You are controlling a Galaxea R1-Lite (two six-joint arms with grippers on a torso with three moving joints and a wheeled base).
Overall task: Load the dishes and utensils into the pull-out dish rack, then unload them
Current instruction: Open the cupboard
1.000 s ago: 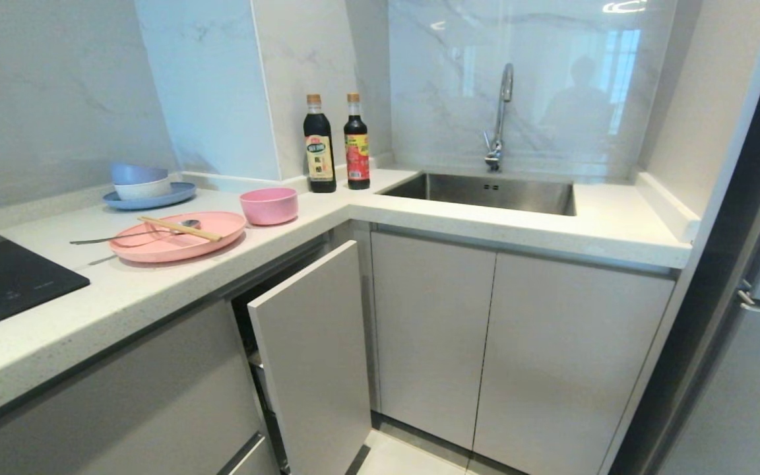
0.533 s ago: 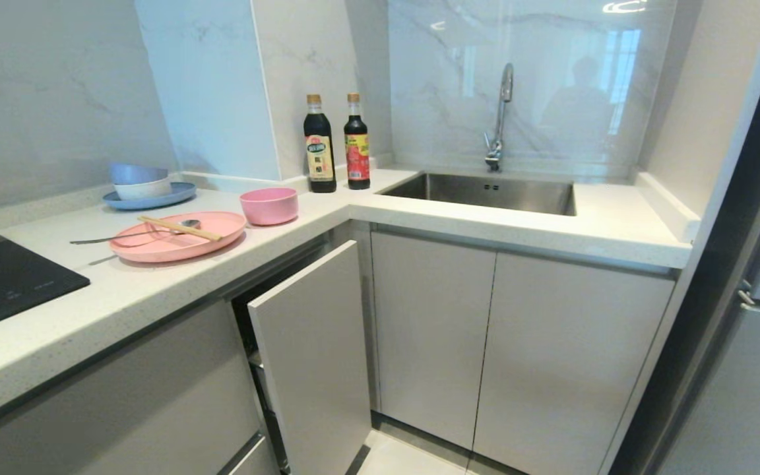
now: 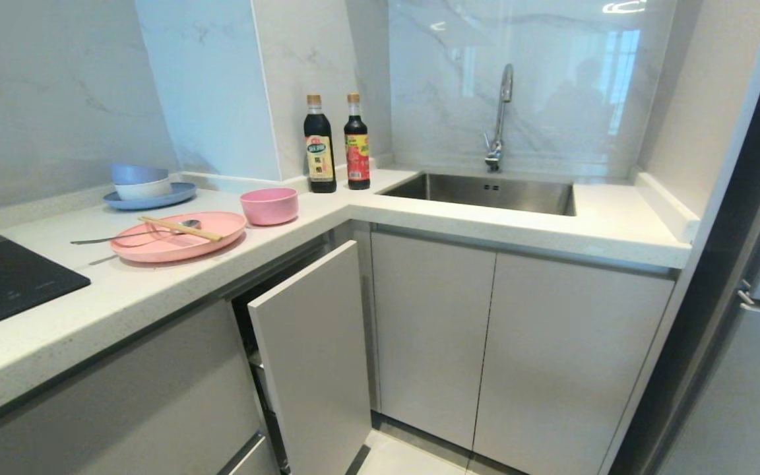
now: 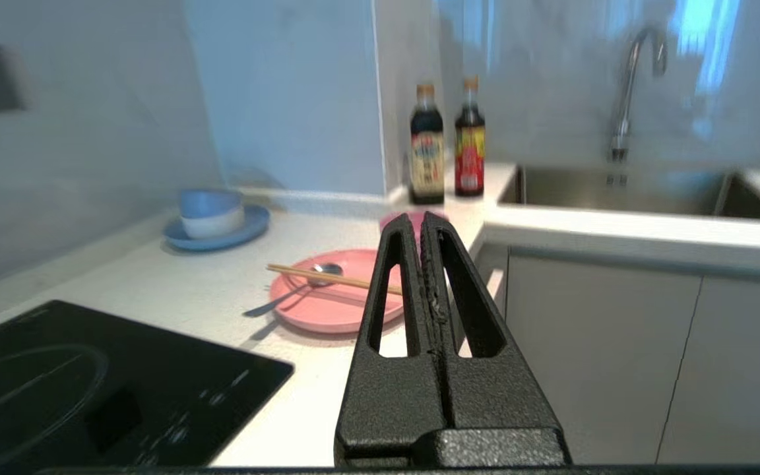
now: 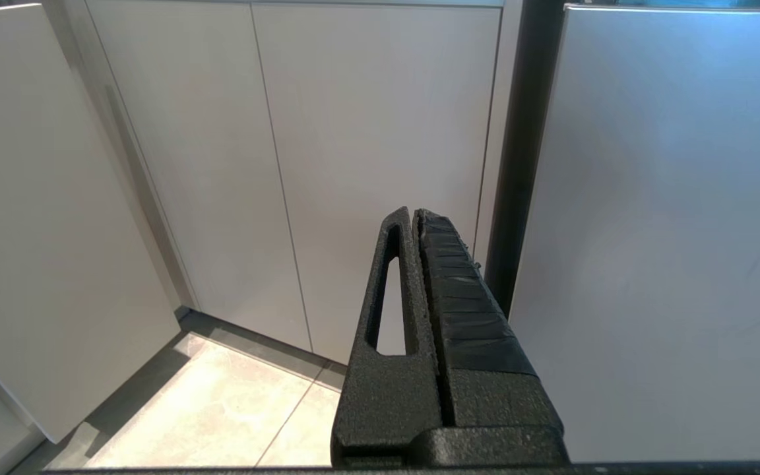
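A large pink plate (image 3: pixel 179 236) lies on the white counter, with wooden chopsticks (image 3: pixel 179 228) and a metal spoon (image 3: pixel 136 233) resting across it. A small pink bowl (image 3: pixel 269 205) stands just to its right. The pull-out dish rack is hidden inside the cabinet behind a half-open door (image 3: pixel 314 356). Neither arm shows in the head view. My left gripper (image 4: pixel 419 219) is shut and empty, raised near the counter's front edge and pointing at the pink plate (image 4: pixel 334 297) and chopsticks (image 4: pixel 327 278). My right gripper (image 5: pixel 413 212) is shut and empty, low in front of the cabinet doors.
A blue plate with stacked bowls (image 3: pixel 142 186) sits at the back left. Two dark sauce bottles (image 3: pixel 337 142) stand in the corner beside the sink (image 3: pixel 485 191) and tap (image 3: pixel 500 115). A black cooktop (image 3: pixel 4 280) fills the counter's left end. A fridge (image 3: pixel 749 363) stands on the right.
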